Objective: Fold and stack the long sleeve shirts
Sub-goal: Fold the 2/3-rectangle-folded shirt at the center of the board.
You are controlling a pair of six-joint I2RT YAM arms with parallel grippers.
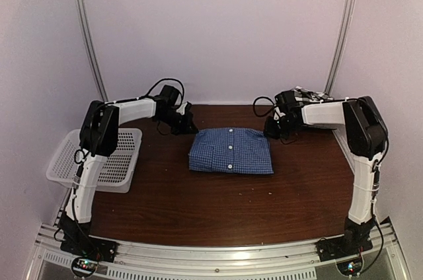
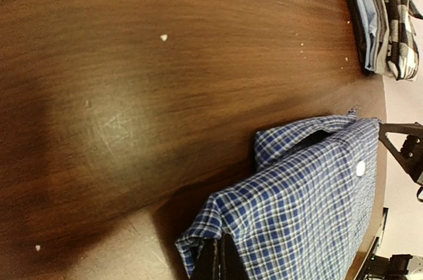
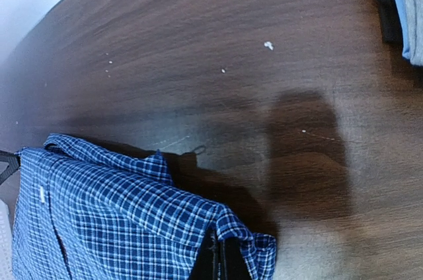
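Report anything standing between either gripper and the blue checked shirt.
Nothing visible does. The left gripper and the right gripper each have their jaws shut on a far corner of the blue checked shirt.

Blue checked shirt (image 1: 230, 151) lies folded (buttons up); black-and-white one (image 2: 402, 29) stacked apart.

One blue checked shirt (image 1: 231, 150) (folded), one black-and-white shirt (image 2: 400, 29), one basket (image 1: 122, 161).

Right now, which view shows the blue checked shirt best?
Top external: the blue checked shirt shows whole, folded, with its button placket up. Each wrist view gives only part of it close up, cut off at the frame edge.
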